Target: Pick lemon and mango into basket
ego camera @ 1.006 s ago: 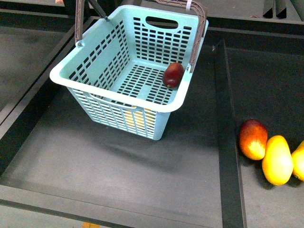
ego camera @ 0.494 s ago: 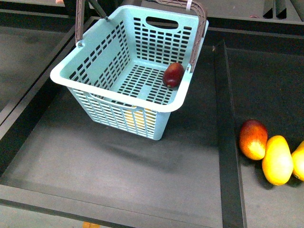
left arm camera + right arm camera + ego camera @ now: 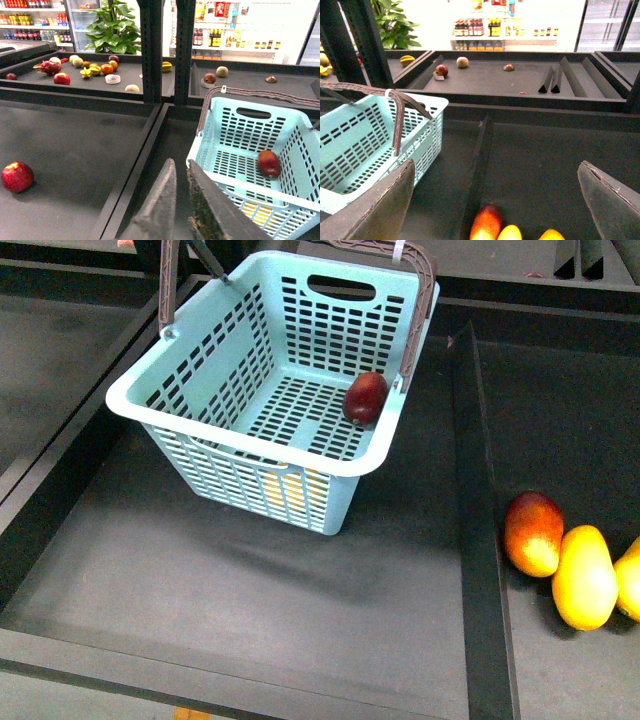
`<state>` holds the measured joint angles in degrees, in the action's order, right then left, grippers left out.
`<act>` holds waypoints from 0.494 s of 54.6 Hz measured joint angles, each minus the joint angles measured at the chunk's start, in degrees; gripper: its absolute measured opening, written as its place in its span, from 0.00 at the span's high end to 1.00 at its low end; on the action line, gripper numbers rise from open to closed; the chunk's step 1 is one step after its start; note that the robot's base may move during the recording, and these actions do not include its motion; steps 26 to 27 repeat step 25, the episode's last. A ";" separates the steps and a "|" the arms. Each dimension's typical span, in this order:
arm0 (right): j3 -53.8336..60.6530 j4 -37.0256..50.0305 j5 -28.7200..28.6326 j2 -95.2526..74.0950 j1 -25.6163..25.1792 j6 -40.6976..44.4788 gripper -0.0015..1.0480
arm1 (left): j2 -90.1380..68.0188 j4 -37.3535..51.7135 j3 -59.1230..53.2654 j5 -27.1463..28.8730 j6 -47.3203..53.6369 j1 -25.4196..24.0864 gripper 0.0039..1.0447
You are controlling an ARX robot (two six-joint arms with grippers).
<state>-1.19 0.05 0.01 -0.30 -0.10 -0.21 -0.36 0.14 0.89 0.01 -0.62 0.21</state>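
The pale turquoise basket stands tilted at the back of the middle tray, its brown handle up. The dark red mango lies inside it against the right wall, and shows in the left wrist view too. The lemon shows only as yellow patches through the slots of the near wall. Neither gripper appears in the front view. My left gripper is shut on nothing, beside the basket's left corner. My right gripper hangs wide open above the fruit in the right tray.
A red-and-orange mango and yellow mangoes lie in the right tray, past a black divider. A red apple sits in the left tray. Mixed fruit lies on the far shelf.
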 joint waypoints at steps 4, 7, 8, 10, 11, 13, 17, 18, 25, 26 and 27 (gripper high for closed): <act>0.00 0.00 0.00 0.00 0.00 0.00 0.08 | 0.00 -0.02 0.00 0.00 -0.02 0.00 0.75; 0.00 0.00 0.00 0.00 0.00 0.00 0.08 | 0.00 0.00 0.00 0.00 0.00 0.00 0.65; 0.00 0.00 0.00 0.00 0.00 0.00 0.08 | 0.00 0.00 0.00 0.00 -0.02 0.00 0.61; 0.00 0.00 0.00 0.00 0.00 0.00 0.08 | 0.00 0.00 0.00 0.00 0.00 0.00 0.55; 0.00 0.00 0.00 0.00 0.00 0.00 0.08 | 0.00 0.00 0.00 0.00 -0.02 0.00 0.50; 0.00 0.00 0.00 0.00 0.00 0.00 0.08 | 0.00 -0.02 0.00 0.00 0.00 0.00 0.43; 0.00 0.00 0.00 0.00 0.00 0.00 0.08 | 0.00 -0.02 0.00 0.00 0.00 0.00 0.29; 0.00 0.00 0.00 0.00 0.00 0.00 0.08 | 0.00 -0.02 0.00 -0.02 0.00 0.00 0.24; 0.00 0.00 0.00 0.00 0.00 0.00 0.08 | 0.00 -0.02 0.00 0.00 0.09 0.00 0.06; 0.00 0.00 0.00 0.00 0.00 0.00 0.08 | 0.00 -0.02 0.00 0.00 0.09 0.00 0.06; 0.00 0.00 0.00 0.00 0.00 0.00 0.08 | 0.00 -0.02 0.00 0.00 0.09 0.00 0.06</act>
